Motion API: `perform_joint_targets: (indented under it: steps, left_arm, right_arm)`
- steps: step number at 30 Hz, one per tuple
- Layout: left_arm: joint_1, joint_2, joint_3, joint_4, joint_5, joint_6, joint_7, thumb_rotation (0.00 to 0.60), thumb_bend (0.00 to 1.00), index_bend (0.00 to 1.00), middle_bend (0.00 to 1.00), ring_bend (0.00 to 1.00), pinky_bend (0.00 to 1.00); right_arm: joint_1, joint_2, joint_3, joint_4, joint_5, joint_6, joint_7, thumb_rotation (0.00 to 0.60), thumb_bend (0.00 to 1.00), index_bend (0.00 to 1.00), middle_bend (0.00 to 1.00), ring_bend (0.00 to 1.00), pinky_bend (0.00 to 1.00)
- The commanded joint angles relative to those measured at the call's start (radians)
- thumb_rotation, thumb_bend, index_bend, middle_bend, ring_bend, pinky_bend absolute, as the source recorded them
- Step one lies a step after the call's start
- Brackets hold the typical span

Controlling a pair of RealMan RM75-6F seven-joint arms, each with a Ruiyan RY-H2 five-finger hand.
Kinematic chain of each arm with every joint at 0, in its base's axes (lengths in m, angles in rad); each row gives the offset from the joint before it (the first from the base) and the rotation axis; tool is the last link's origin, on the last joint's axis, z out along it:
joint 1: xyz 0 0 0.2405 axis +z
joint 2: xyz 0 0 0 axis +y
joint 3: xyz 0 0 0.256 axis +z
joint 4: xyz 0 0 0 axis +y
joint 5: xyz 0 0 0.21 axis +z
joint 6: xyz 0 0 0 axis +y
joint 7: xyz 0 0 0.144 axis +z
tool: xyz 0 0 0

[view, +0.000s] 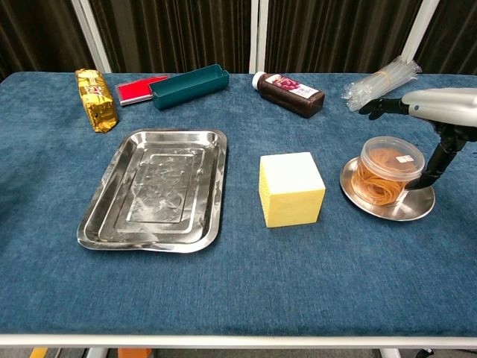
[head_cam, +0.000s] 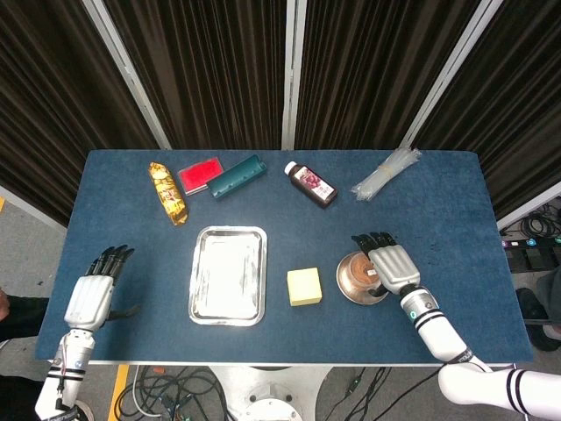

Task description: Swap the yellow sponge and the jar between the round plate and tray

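The right hand (view: 436,112) hovers level over the jar (view: 389,171), palm down, its fingers (head_cam: 372,239) stretched out toward the far edge and spread, with a thumb hanging down beside the jar's right side; whether it touches the jar cannot be told. This hand grips nothing. The jar stands upright on the round plate (view: 387,209), long axis vertical, lid on top, orange bands coiled inside. The yellow sponge (view: 291,189) sits on the blue tabletop (view: 238,276) between the round plate and the tray (view: 155,189), touching neither. The left hand (head_cam: 90,296) hovers above the tabletop's near left corner, fingers extended and slightly apart, holding nothing.
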Motion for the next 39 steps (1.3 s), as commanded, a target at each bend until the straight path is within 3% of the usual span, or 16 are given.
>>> perform_joint_targets:
  steps: [1, 9, 12, 25, 33, 39]
  left_arm:
    - [-0.013, 0.001, -0.005, -0.014, 0.006, -0.014, 0.001, 0.600, 0.05, 0.09, 0.05, 0.01, 0.15]
    - [-0.121, -0.027, -0.028, -0.070, 0.038, -0.148, 0.012, 0.600, 0.01, 0.09, 0.05, 0.01, 0.15]
    - [-0.172, -0.070, -0.051, -0.092, 0.043, -0.197, 0.018, 0.600, 0.00, 0.09, 0.05, 0.01, 0.15]
    - [-0.406, -0.234, -0.138, -0.075, 0.025, -0.411, 0.070, 0.600, 0.00, 0.08, 0.05, 0.00, 0.15]
    - [-0.526, -0.351, -0.175, 0.058, -0.014, -0.499, 0.067, 0.600, 0.00, 0.08, 0.05, 0.00, 0.15]
    - [-0.583, -0.395, -0.169, 0.142, -0.026, -0.545, 0.051, 0.600, 0.00, 0.08, 0.05, 0.00, 0.14]
  right_arm:
    - [-0.034, 0.037, 0.016, -0.040, -0.040, 0.043, 0.055, 0.600, 0.00, 0.00, 0.06, 0.00, 0.00]
    - [-0.190, 0.116, 0.094, -0.045, -0.181, 0.314, 0.282, 0.600, 0.00, 0.00, 0.05, 0.00, 0.00]
    - [-0.235, 0.143, 0.117, -0.013, -0.189, 0.355, 0.370, 0.600, 0.00, 0.00, 0.04, 0.00, 0.00]
    - [-0.306, 0.177, 0.177, 0.109, -0.161, 0.327, 0.559, 0.600, 0.00, 0.00, 0.02, 0.00, 0.00]
    - [-0.329, 0.183, 0.196, 0.144, -0.164, 0.307, 0.604, 0.600, 0.00, 0.00, 0.02, 0.00, 0.00]
    - [-0.351, 0.197, 0.208, 0.154, -0.167, 0.306, 0.628, 0.600, 0.00, 0.00, 0.02, 0.00, 0.00]
